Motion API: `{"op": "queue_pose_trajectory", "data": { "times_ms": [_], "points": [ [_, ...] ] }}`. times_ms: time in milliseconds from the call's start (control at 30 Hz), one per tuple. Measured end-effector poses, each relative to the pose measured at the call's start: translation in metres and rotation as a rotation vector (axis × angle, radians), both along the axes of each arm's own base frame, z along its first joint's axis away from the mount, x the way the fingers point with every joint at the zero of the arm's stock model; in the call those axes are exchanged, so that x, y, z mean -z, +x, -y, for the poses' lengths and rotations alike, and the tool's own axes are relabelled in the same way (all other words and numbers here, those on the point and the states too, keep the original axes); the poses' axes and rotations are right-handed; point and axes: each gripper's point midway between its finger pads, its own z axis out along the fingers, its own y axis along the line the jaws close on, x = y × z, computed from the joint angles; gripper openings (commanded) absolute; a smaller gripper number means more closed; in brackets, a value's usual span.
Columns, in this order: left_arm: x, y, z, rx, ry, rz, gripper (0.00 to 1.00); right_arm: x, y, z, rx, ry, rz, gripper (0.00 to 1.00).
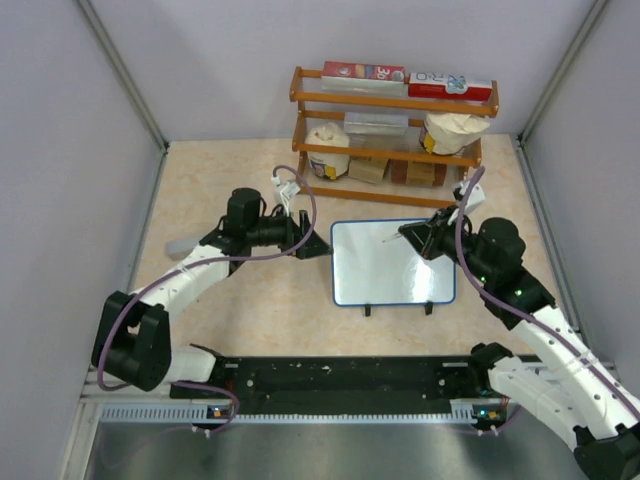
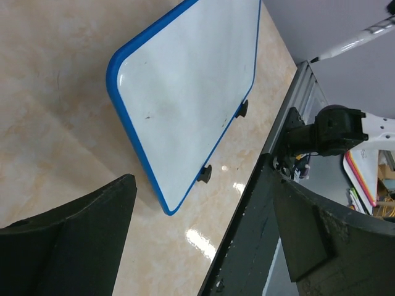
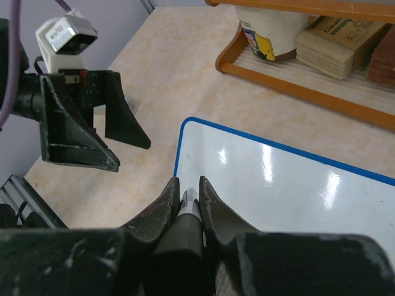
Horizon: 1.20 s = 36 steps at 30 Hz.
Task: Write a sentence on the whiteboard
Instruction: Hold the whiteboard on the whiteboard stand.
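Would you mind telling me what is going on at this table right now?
Two robot arms are set up to write on a small whiteboard. The right claw is shut on a marker, with the tip held over the upper part of the board. The left claw stands open just off the board's left edge and is not gripping it. No writing shows on the board yet.

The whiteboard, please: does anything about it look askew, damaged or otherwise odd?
Nothing stands out: the whiteboard rests on the table, blue rim intact, its surface blank apart from a tiny dark fleck.
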Motion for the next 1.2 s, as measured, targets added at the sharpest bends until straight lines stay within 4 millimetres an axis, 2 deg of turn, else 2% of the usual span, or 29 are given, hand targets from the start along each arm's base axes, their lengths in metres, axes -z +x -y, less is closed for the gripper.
{"op": "queue_pose_trajectory", "data": {
  "times_ms": [300, 433, 533, 667, 800, 1000, 1133, 1200],
  "points": [
    [0.065, 0.011, 0.009, 0.045, 0.016, -0.101, 0.79, -0.017, -0.005, 0.004, 0.006, 0.026, 0.059, 0.00],
    [0.082, 0.013, 0.014, 0.087, 0.007, -0.141, 0.75, -0.022, -0.008, 0.005, 0.004, 0.036, 0.075, 0.00],
    [0.086, 0.016, 0.018, 0.108, -0.007, -0.140, 0.74, -0.020, -0.009, 0.005, 0.003, 0.037, 0.075, 0.00],
    [0.084, 0.016, 0.024, 0.138, -0.011, -0.115, 0.67, -0.018, -0.010, 0.005, 0.001, 0.036, 0.071, 0.00],
    [0.080, 0.017, 0.035, 0.180, -0.020, -0.091, 0.48, -0.017, -0.009, 0.005, 0.000, 0.034, 0.069, 0.00],
    [0.094, 0.014, 0.040, 0.209, -0.011, -0.115, 0.33, -0.014, -0.007, 0.004, 0.000, 0.029, 0.058, 0.00],
    [0.096, 0.012, 0.039, 0.213, -0.008, -0.117, 0.23, -0.013, -0.007, 0.003, -0.003, 0.028, 0.055, 0.00],
    [0.098, 0.010, 0.039, 0.218, -0.007, -0.120, 0.14, -0.011, -0.006, 0.001, -0.008, 0.027, 0.051, 0.00]
  ]
}}
